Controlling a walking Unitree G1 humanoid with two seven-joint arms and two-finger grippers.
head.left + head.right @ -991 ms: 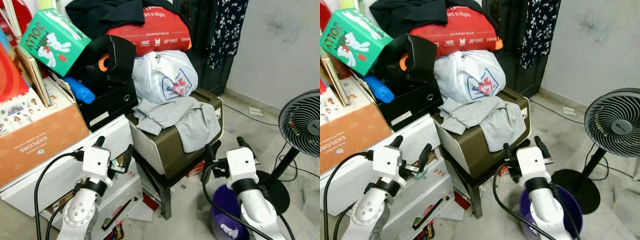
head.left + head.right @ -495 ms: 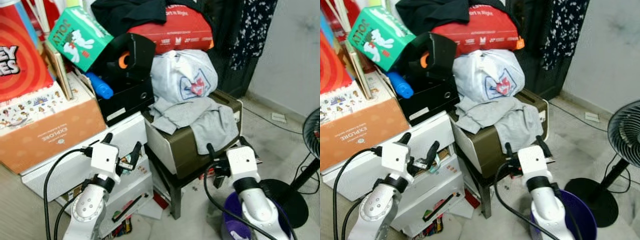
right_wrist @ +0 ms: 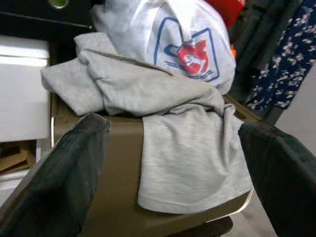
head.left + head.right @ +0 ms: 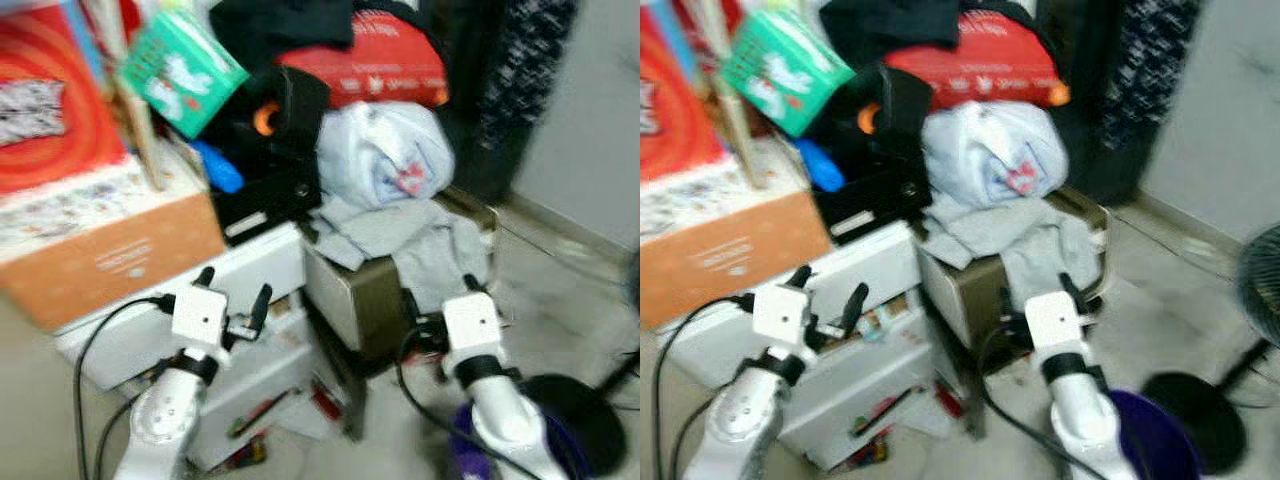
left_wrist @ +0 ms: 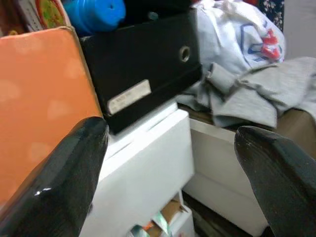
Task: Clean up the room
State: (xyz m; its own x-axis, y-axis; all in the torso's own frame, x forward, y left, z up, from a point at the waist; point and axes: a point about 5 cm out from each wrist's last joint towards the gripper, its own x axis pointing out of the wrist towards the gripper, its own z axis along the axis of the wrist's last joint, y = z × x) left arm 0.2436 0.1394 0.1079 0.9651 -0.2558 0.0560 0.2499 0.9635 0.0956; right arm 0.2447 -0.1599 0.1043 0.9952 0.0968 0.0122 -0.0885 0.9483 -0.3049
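Observation:
A grey garment point(image 4: 400, 235) lies crumpled over a brown box point(image 4: 350, 300) on a dark stool, one part hanging down its front. A white plastic bag point(image 4: 380, 150) with a red and blue print sits on the garment. My left gripper point(image 4: 233, 288) is open, low in front of the white drawer unit point(image 4: 255, 270). My right gripper point(image 4: 440, 292) is open just before the brown box, below the hanging cloth point(image 3: 187, 158). In the left wrist view a black box point(image 5: 143, 69) rests on the white unit. Both eye views are blurred.
An orange carton point(image 4: 110, 260) stands at the left with a green box point(image 4: 185, 65) and a blue bottle point(image 5: 96, 12) above. A red bag point(image 4: 370, 70) and dark clothes top the pile. A purple bin point(image 4: 1150, 440) and a fan base point(image 4: 1195, 395) sit on the floor at the right. Litter lies under the drawers.
The whole picture has shifted and blurred, so the camera has moved; the fan has slid out at the right. Both grippers keep the same open pose.

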